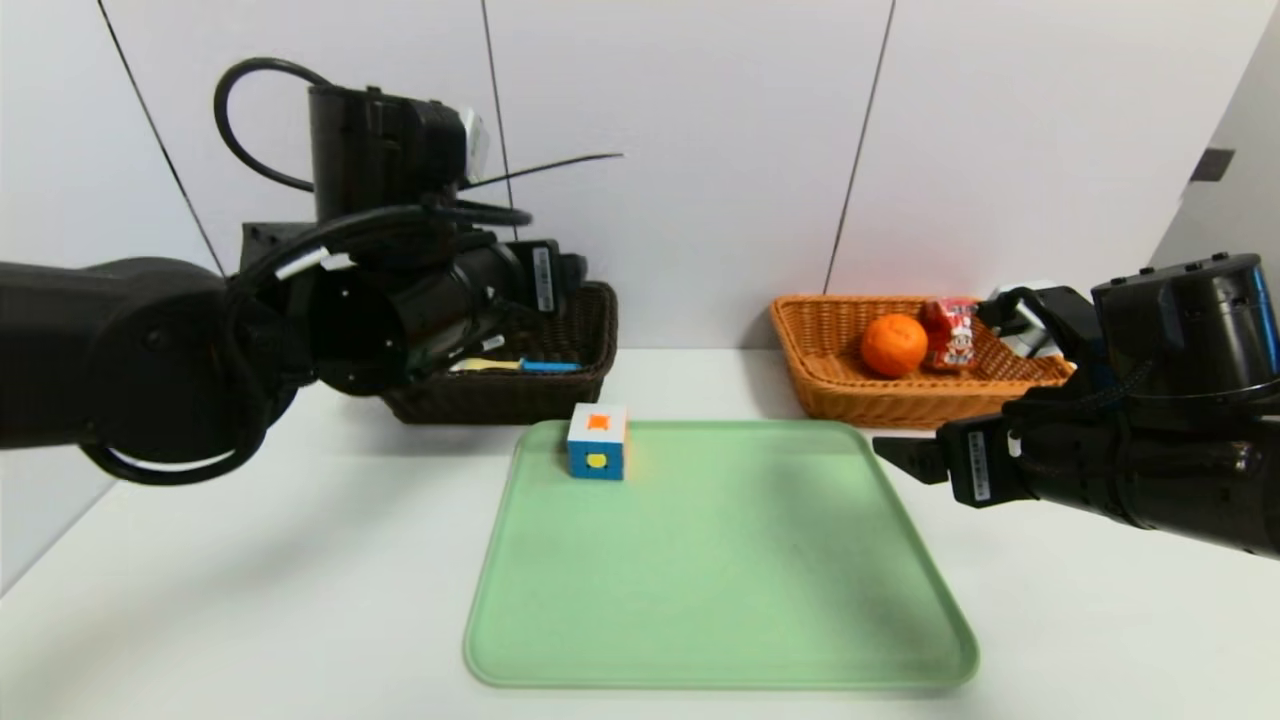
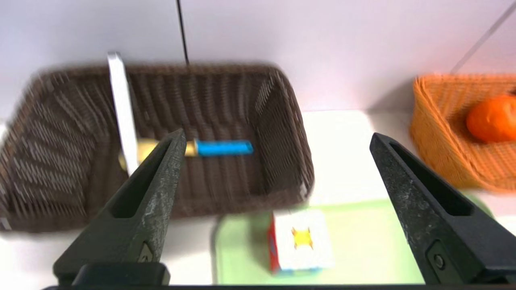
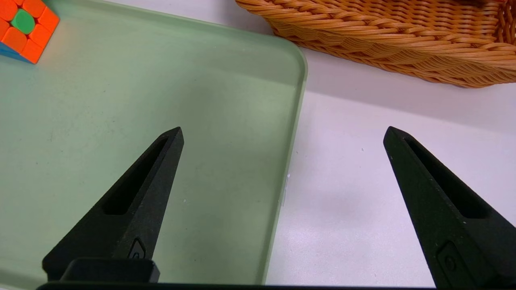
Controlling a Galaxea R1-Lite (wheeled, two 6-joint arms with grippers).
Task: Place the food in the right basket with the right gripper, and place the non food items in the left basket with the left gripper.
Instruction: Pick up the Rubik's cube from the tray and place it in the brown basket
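The dark brown left basket (image 1: 500, 405) (image 2: 282, 121) holds a yellow spoon with a blue handle (image 1: 520, 366) (image 2: 221, 148) and a white marker (image 2: 121, 117). My left gripper (image 2: 278, 137) hovers open and empty above the basket's near side. A multicoloured cube (image 1: 597, 441) (image 2: 302, 241) (image 3: 24, 28) stands at the far left corner of the green tray (image 1: 720, 580). The orange fruit (image 1: 893, 344) (image 2: 492, 119) and the red drink carton (image 1: 950, 335) lie in the orange-tan right basket (image 1: 870, 405) (image 3: 383, 36). My right gripper (image 1: 900, 458) (image 3: 283, 132) is open and empty over the tray's right edge.
The green tray (image 3: 121, 100) lies mid-table, bare apart from the cube. Both baskets stand against the white back wall, with white tabletop between them and in front of the tray.
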